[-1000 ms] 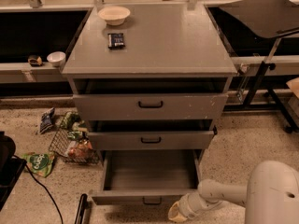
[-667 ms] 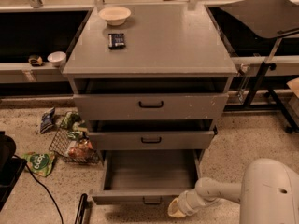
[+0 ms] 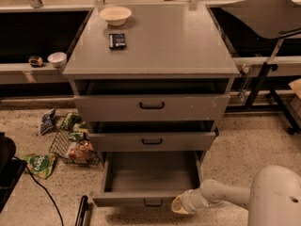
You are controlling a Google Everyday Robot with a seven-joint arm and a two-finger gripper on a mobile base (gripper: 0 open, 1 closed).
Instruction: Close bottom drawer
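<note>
The bottom drawer of the grey cabinet is pulled far out and its inside is bare. Its slim front panel has a small black handle at the centre. My gripper is low at the right end of that front panel, at or touching its corner. My white arm reaches to it from the lower right.
The top drawer and middle drawer stand slightly out. A bowl and a black packet lie on the cabinet top. A wire basket with snacks, loose packets and a black cable lie on the floor at left. A black stand is at right.
My arm's body is in about the same place. The gripper stays at the drawer's right front corner, and the drawer has not visibly moved.
</note>
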